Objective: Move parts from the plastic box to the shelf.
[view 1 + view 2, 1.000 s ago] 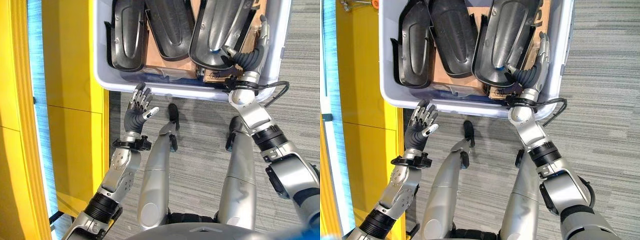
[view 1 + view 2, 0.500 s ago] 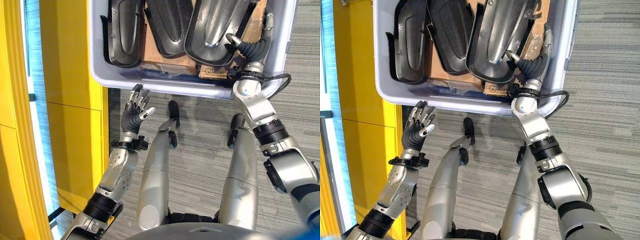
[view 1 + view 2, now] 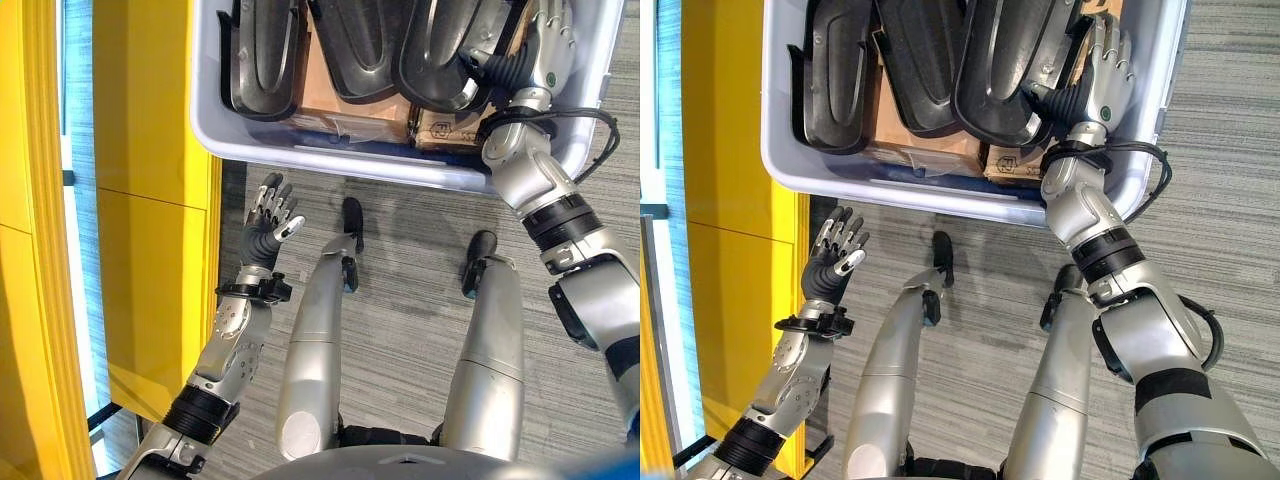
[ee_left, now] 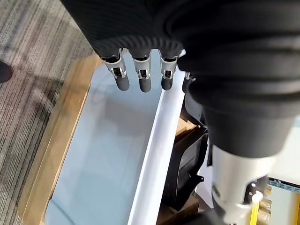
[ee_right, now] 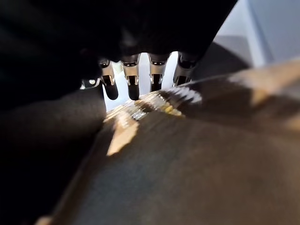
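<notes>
A pale plastic box (image 3: 330, 160) stands on a wooden support ahead of me. It holds three black moulded parts on brown cardboard (image 3: 345, 95): one at the left (image 3: 262, 60), one in the middle (image 3: 360, 40) and one at the right (image 3: 440, 50). My right hand (image 3: 545, 45) is inside the box at its right end, fingers straight beside the right part, thumb against its rim. In the right wrist view that dark part (image 5: 187, 164) lies just under the fingertips (image 5: 133, 89). Outside the box's near left corner my left hand (image 3: 268, 215) is raised, open and holding nothing.
The yellow shelf unit (image 3: 150, 150) rises along the left, close to my left arm. Grey striped carpet (image 3: 400, 300) lies between me and the box. The left wrist view looks past my fingers (image 4: 140, 79) at the box's white rim (image 4: 159, 140).
My right hand has reached farther into the box along the rightmost part. The left hand has stayed about where it was. The whole picture has shifted a little.
</notes>
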Robot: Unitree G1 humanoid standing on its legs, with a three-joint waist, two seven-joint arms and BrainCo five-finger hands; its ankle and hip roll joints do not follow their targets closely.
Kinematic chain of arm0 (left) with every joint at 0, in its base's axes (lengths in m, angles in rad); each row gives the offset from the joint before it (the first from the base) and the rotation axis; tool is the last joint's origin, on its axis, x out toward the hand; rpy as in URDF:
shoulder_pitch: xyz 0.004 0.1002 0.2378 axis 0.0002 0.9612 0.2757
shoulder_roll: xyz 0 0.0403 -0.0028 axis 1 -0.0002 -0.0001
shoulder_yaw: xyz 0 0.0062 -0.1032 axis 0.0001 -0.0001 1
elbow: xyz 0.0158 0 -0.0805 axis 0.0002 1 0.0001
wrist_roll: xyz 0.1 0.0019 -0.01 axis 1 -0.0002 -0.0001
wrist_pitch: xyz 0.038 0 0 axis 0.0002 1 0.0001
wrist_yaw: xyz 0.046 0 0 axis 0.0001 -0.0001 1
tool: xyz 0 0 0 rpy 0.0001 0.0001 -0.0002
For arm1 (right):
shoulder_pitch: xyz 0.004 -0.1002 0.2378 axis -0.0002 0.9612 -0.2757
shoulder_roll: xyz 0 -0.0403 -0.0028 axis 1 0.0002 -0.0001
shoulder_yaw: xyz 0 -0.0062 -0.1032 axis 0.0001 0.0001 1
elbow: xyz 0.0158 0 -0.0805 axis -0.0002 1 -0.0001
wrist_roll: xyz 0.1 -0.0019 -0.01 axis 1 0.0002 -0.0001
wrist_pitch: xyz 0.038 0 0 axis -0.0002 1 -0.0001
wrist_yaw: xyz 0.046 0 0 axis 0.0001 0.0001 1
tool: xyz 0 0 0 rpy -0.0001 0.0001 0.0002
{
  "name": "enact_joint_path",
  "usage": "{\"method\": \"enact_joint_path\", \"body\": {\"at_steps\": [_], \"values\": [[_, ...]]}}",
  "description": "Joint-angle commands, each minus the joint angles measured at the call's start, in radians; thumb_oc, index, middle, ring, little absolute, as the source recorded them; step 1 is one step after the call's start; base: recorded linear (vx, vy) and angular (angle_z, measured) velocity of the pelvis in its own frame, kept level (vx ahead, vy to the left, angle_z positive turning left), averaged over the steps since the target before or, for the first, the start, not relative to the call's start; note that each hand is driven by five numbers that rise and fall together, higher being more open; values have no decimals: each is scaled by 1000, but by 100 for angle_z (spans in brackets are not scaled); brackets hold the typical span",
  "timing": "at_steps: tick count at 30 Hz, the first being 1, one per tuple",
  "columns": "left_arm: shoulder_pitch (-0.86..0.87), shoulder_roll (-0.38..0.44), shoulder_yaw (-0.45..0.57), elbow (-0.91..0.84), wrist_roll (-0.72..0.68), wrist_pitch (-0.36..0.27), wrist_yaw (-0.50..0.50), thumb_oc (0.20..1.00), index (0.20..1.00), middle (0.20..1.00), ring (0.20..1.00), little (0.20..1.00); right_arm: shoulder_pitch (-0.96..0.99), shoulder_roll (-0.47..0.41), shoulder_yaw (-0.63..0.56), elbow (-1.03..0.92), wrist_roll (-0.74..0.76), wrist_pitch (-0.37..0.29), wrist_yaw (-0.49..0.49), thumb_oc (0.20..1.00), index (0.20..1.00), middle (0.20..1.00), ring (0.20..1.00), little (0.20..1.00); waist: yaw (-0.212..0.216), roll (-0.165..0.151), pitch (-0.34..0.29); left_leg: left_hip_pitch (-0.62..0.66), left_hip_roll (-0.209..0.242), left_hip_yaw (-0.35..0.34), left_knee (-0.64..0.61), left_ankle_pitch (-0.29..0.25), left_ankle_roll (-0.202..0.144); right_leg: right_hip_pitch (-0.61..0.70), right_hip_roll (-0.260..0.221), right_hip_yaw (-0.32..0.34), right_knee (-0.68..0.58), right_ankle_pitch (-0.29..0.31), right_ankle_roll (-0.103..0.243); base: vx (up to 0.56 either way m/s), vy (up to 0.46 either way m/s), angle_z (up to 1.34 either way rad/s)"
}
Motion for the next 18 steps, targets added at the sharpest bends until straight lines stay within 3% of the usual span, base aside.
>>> {"method": "enact_joint_path", "body": {"at_steps": [1, 4, 5, 6, 7, 14, 18], "values": [[3, -4, 39, -59, 4, -50, -9, 1000, 1000, 1000, 1000, 1000, 82, -80, 14, 161, 202, 71, 27, 1000, 1000, 1000, 1000, 1000, 18, 77, 1, -7, -47, 14, 189, -251, 97, -2, 34, -36, -41, 68, -27, -18, -32, 5], [3, -3, 38, -73, 5, -43, -7, 1000, 1000, 1000, 1000, 1000, 84, -69, -10, 220, 313, 30, 6, 1000, 1000, 1000, 1000, 1000, 26, 75, 1, -6, -51, 12, 186, -253, 100, 5, 31, -46, -48, 67, -28, 0, 0, 0], [1, -2, 38, -73, -3, -44, -10, 1000, 1000, 1000, 1000, 1000, 82, -66, -19, 240, 327, 26, 20, 944, 944, 944, 944, 944, 28, 76, 1, -6, -52, 11, 187, -255, 101, 6, 29, -48, -49, 66, -29, 0, 0, 0], [0, -2, 39, -74, -5, -44, -11, 1000, 1000, 1000, 1000, 1000, 82, -59, -27, 255, 338, 27, 28, 498, 498, 498, 498, 498, 30, 77, 1, -7, -52, 11, 188, -256, 102, 7, 27, -49, -47, 66, -29, 0, 0, 0], [-1, -3, 41, -72, -2, -44, -15, 1000, 1000, 1000, 1000, 1000, 82, -56, -31, 268, 352, 15, 34, 200, 200, 200, 200, 200, 32, 77, 1, -7, -52, 12, 188, -256, 102, 8, 26, -51, -48, 67, -29, 0, 0, 0], [-11, 5, 52, -88, -8, -19, -30, 1000, 1000, 1000, 1000, 1000, 85, -33, -61, 343, 525, -26, 52, 200, 200, 200, 200, 200, 43, 74, 1, -2, -55, 7, 191, -258, 104, 18, 20, -63, -54, 70, -30, -5, -29, 5], [-18, 9, 57, -96, -7, -8, -34, 1000, 1000, 1000, 1000, 1000, 85, -33, -72, 388, 545, -44, 67, 200, 200, 200, 200, 200, 45, 71, 1, 8, -53, 5, 183, -256, 103, 30, 20, -72, -68, 75, -29, -5, -16, -1]]}}
